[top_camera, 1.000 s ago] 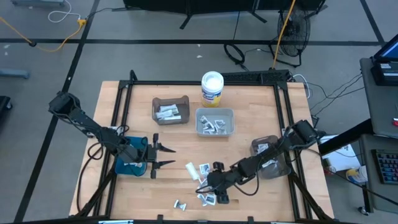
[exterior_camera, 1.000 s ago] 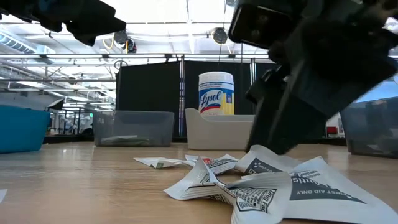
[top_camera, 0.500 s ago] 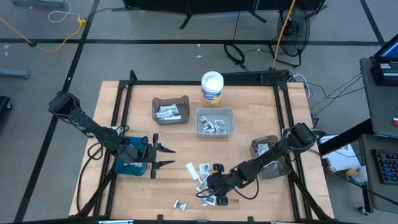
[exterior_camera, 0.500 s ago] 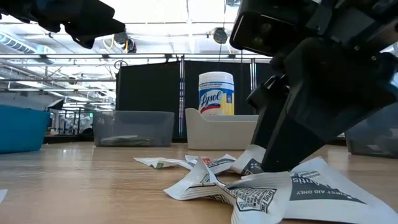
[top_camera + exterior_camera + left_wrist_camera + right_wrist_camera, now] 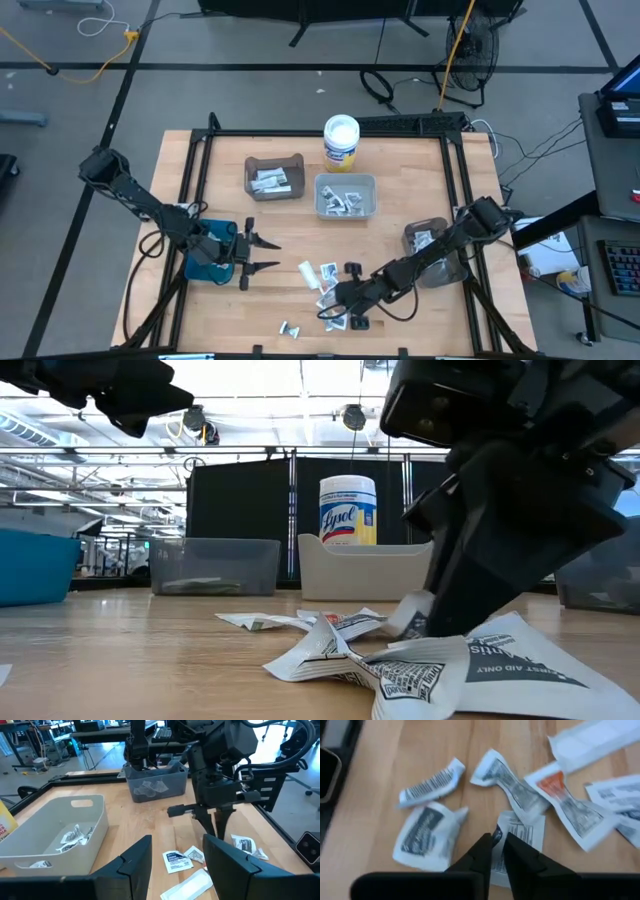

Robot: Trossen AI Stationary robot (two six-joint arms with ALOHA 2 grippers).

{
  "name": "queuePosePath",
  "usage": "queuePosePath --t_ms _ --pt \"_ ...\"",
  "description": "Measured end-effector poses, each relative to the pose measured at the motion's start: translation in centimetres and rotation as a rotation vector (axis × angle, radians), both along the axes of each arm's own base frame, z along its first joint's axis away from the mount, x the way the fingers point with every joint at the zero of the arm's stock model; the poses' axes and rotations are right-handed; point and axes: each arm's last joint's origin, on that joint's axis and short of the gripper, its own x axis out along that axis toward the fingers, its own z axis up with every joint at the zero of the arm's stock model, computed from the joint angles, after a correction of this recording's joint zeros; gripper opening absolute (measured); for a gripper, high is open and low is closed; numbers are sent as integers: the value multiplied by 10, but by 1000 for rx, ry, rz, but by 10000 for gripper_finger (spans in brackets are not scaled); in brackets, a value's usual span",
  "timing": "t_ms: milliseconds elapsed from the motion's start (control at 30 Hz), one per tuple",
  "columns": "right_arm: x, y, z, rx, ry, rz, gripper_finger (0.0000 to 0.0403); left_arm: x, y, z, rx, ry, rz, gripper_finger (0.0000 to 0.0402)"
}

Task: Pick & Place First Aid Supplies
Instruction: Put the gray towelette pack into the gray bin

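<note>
- While my right gripper (image 5: 499,846) presses down into the loose first aid packets (image 5: 328,275) at the table's (image 5: 400,195) near edge, its jaws stand almost closed, pinching the edge of one white printed packet (image 5: 516,836).
- My left gripper (image 5: 262,254) hangs partly open and empty beside the blue bin (image 5: 203,262).
- Risk: the pinch looks shallow, so the packet may slip out on lifting.
- Risk: neighbouring packets overlap and could be dragged along.
- Other packets already lie in the grey bins (image 5: 346,196).
</note>
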Motion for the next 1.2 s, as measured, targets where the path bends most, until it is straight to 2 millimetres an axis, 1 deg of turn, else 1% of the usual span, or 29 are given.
queuePosePath --t_ms 133,200,467,533,667,800,900,1000,1100,1200 --pt "-4 -3 7 -15 17 -1 9 0 0 0 -4 0 2 182" --pt "-5 -3 10 -20 14 0 3 0 0 0 -6 1 2 182" --pt "-11 -6 30 -57 -21 -9 2 0 0 0 -5 2 3 182" --pt "-12 -7 38 -62 -42 0 2 0 0 0 -5 1 3 182" --pt "-18 -14 56 -133 -72 -15 3 0 0 0 -5 1 3 182" --pt "-25 -32 76 -258 -93 -55 1 0 0 0 -5 1 3 182" --pt "-28 -51 93 -345 -114 -102 2 0 0 0 -5 1 3 182" --pt "-27 -72 107 -388 -137 -147 1 0 0 0 -7 0 4 182" --pt "-26 -93 119 -411 -147 -180 1 0 0 0 -9 0 4 182" --pt "-22 -115 123 -435 -143 -218 1 0 0 0 -11 0 4 182"
